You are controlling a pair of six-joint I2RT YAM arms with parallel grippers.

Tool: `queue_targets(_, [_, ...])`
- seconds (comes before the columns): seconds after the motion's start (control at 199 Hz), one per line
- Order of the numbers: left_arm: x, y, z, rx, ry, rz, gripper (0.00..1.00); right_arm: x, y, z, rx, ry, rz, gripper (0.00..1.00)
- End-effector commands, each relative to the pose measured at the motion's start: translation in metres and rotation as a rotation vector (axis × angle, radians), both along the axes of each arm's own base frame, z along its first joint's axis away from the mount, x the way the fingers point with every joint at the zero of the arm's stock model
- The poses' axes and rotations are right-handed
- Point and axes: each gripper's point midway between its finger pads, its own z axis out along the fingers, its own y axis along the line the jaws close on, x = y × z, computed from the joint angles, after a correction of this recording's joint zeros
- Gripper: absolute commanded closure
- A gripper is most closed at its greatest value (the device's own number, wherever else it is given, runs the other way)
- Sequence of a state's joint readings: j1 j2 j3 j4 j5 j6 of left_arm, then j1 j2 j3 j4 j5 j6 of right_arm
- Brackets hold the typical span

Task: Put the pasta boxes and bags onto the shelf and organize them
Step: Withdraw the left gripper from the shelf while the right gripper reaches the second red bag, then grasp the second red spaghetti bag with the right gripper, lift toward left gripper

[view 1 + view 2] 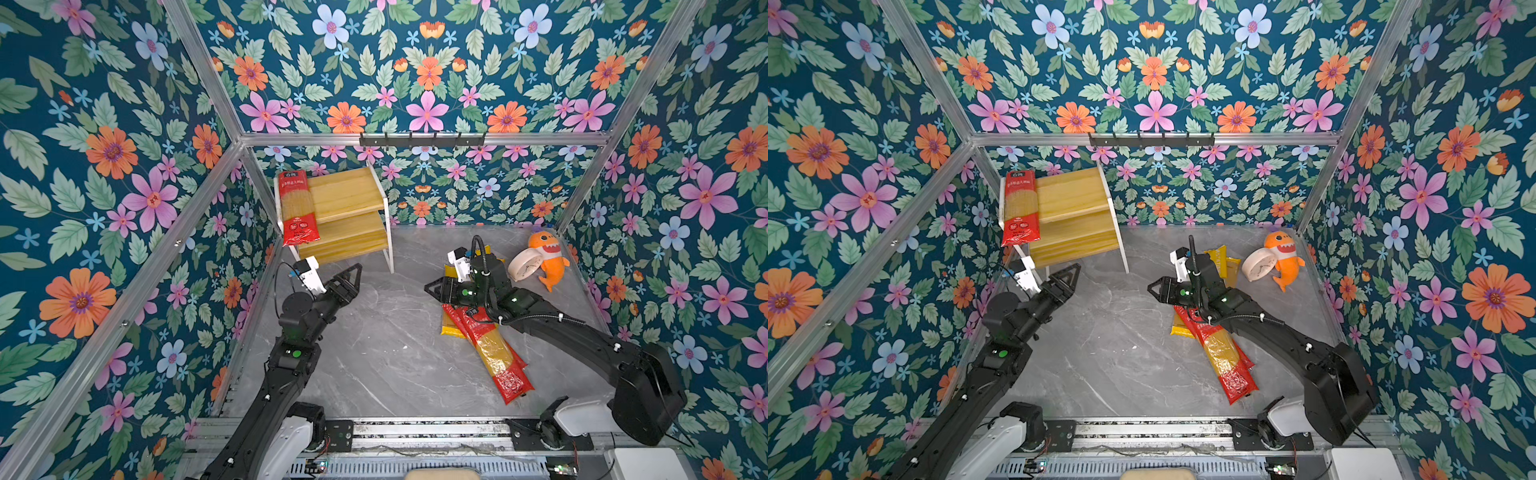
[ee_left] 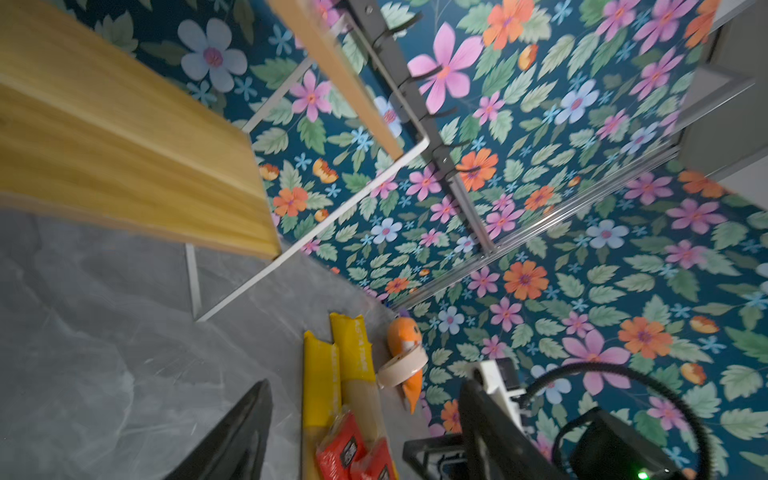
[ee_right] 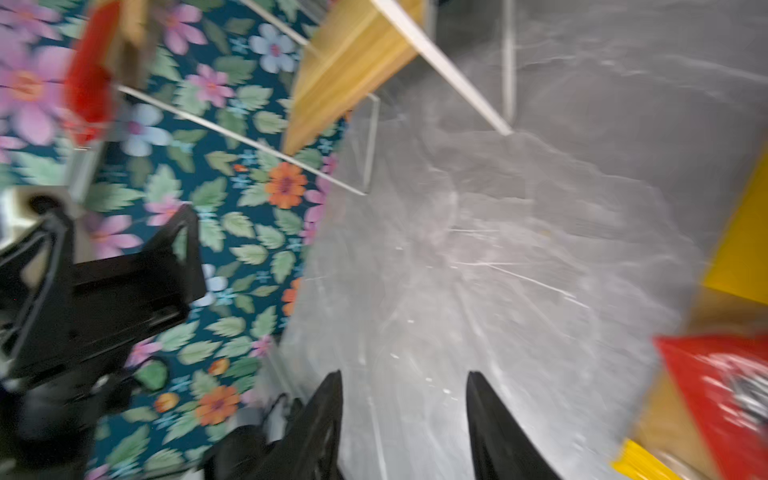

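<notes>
Our right hand (image 1: 430,288), apart and empty, hovers just left of the pasta packs (image 1: 496,357) on the tabletop (image 1: 374,353); their long axis runs from under its wrist toward the near right. Our left hand (image 1: 352,274), also apart, is beside the shelf (image 1: 349,195), so we judge the right nearer.

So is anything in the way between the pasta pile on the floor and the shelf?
Nothing visible does: only bare floor lies between the pasta pile and the shelf. The right arm hangs over the pile.
</notes>
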State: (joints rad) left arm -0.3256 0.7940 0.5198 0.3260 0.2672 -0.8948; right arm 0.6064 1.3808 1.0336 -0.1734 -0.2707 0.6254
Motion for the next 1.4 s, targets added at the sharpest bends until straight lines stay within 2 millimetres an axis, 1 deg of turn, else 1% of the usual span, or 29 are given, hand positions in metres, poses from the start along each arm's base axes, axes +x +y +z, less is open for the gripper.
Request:
queue_targets(0.0, [-0.005,-0.016,-0.022,0.148,-0.004,0.009,0.27,-0.024,-0.081,-0.052,-0.482,0.071,-0.076,0.48])
queue_targets(0.065, [-0.009,-0.034,-0.033,0.203,0.002,-0.015,0.27,-0.031,-0.104,-0.053,-0.592,0.077,-0.102,0.46])
queue_targets(0.13, [-0.013,-0.054,-0.044,0.253,0.005,-0.050,0.27,-0.040,-0.121,-0.059,-0.675,0.108,-0.121,0.42])
queue_targets(0.176, [-0.015,-0.068,-0.052,0.286,0.005,-0.073,0.27,-0.046,-0.128,-0.063,-0.722,0.131,-0.129,0.40])
queue_targets(0.211, [-0.016,-0.079,-0.060,0.310,0.008,-0.088,0.27,-0.051,-0.129,-0.067,-0.755,0.137,-0.129,0.38])
queue_targets(0.266, [-0.017,-0.094,-0.071,0.347,0.013,-0.111,0.27,-0.057,-0.127,-0.072,-0.808,0.134,-0.119,0.36])
queue_targets(0.326, [-0.017,-0.108,-0.085,0.388,0.021,-0.120,0.28,-0.060,-0.118,-0.079,-0.839,0.137,-0.099,0.35])
queue_targets(0.431, [-0.018,-0.125,-0.108,0.439,0.043,-0.117,0.29,-0.055,-0.107,-0.087,-0.885,0.167,-0.087,0.35])
queue_targets(0.497, [-0.019,-0.127,-0.121,0.443,0.075,-0.091,0.29,-0.048,-0.100,-0.090,-0.900,0.172,-0.087,0.35])
queue_targets(0.537, [-0.019,-0.124,-0.128,0.433,0.097,-0.069,0.29,-0.043,-0.095,-0.092,-0.899,0.167,-0.085,0.35])
queue_targets(0.652, [-0.023,-0.118,-0.140,0.389,0.126,-0.051,0.29,-0.034,-0.085,-0.105,-0.917,0.177,-0.069,0.38])
queue_targets(0.692, [-0.023,-0.117,-0.141,0.387,0.131,-0.046,0.29,-0.032,-0.084,-0.109,-0.927,0.179,-0.062,0.39])
queue_targets(0.697, [-0.024,-0.117,-0.141,0.387,0.131,-0.047,0.29,-0.032,-0.084,-0.113,-0.939,0.188,-0.058,0.39])
queue_targets(0.722, [-0.023,-0.116,-0.141,0.388,0.129,-0.044,0.30,-0.032,-0.084,-0.121,-0.958,0.202,-0.051,0.40])
queue_targets(0.803, [-0.023,-0.115,-0.140,0.395,0.122,-0.039,0.29,-0.028,-0.086,-0.130,-1.003,0.209,-0.051,0.45])
queue_targets(0.888, [-0.022,-0.115,-0.138,0.399,0.117,-0.035,0.29,-0.025,-0.090,-0.138,-1.050,0.211,-0.054,0.54])
queue_targets(0.973, [-0.021,-0.119,-0.133,0.405,0.102,-0.048,0.29,-0.023,-0.095,-0.140,-1.086,0.206,-0.063,0.64])
queue_targets(1.074, [-0.019,-0.123,-0.128,0.411,0.089,-0.055,0.29,-0.022,-0.095,-0.135,-1.072,0.188,-0.077,0.76])
queue_targets(1.154, [-0.018,-0.124,-0.128,0.419,0.085,-0.057,0.29,-0.023,-0.094,-0.126,-1.033,0.174,-0.088,0.82])
queue_targets(1.254, [-0.019,-0.126,-0.130,0.412,0.087,-0.064,0.29,-0.024,-0.087,-0.115,-0.952,0.161,-0.096,0.87])
queue_targets(1.294, [-0.020,-0.129,-0.128,0.400,0.082,-0.083,0.28,-0.025,-0.084,-0.114,-0.932,0.166,-0.095,0.89])
queue_targets(1.299, [-0.020,-0.129,-0.128,0.399,0.081,-0.084,0.28,-0.025,-0.084,-0.108,-0.918,0.157,-0.099,0.89])
queue_targets(1.314, [-0.021,-0.131,-0.127,0.394,0.079,-0.093,0.28,-0.025,-0.083,-0.101,-0.898,0.146,-0.103,0.89])
queue_targets(1.4, [-0.031,-0.146,-0.122,0.364,0.026,-0.193,0.27,-0.023,-0.079,-0.085,-0.843,0.119,-0.113,0.92])
